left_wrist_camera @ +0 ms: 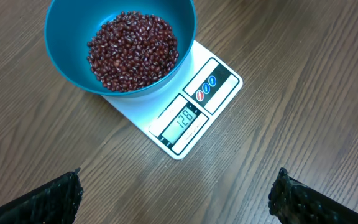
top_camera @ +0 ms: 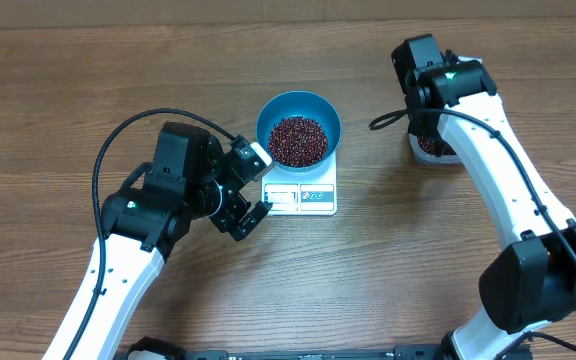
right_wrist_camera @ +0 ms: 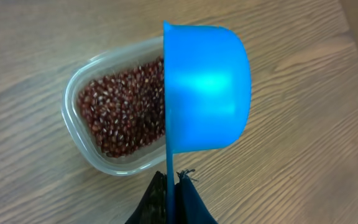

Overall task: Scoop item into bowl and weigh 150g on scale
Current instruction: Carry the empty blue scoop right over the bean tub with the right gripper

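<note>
While I watch from overhead, the round teal-blue bowl (top_camera: 268, 112) stands on the small white square scale (top_camera: 303, 197), holding a heap of small dark red-brown beans (top_camera: 298, 140). My left gripper (top_camera: 258, 190) hangs just beside the scale, jaws spread wide and empty. The right arm (top_camera: 488, 150) reaches out well apart to the right.

Through the left wrist camera, the scale's lit display (left_wrist_camera: 184, 119) shows a figure I judge short of the target.

On the right wrist camera, the right gripper (right_wrist_camera: 173, 186) is clamped on the thin handle of a bright blue plastic scoop (right_wrist_camera: 207, 87). The scoop is turned on its edge above a clear rounded plastic tub (right_wrist_camera: 79, 106) of more beans. I cannot tell whether the scoop carries any.

My worry is overshoot: tipping a full scoop into the bowl would likely pass the target. That thin handle could also pivot in the grip and scatter beans in transit. A knock against the bowl rim could shift it and upset the reading.

Everything rests on a wood-grain surface (top_camera: 68, 90); the views show little of what lies beyond it.
</note>
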Motion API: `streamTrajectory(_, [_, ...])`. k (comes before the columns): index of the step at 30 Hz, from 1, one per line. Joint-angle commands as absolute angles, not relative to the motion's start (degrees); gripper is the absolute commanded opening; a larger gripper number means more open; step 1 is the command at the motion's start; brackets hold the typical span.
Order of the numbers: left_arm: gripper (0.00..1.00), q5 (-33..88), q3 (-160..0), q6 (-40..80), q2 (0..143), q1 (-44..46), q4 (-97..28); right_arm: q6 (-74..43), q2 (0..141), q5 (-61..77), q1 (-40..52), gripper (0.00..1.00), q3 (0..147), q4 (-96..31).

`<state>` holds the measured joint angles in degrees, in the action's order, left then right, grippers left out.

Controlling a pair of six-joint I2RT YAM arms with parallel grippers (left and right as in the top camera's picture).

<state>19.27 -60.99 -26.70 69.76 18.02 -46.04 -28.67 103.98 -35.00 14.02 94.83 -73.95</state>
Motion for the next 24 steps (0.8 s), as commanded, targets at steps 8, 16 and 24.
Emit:
streamTrajectory(8, [0.99,19.03,-60.47,-25.69,69.63,18.35,-46.11,-27.73,104.33,-32.21,13.26,0.04,93.65,-71.18])
streamTrajectory(16, [1.0,19.05,-60.47,-25.69,69.63,18.35,-46.09,-27.7,107.9,-31.79,13.08,0.04,91.83,-68.6])
streamTrajectory(24, [0.99,19.05,-60.47,-25.69,69.63,18.35,-46.09,-26.65,108.6,-32.03,12.93,0.04,90.54,-67.46])
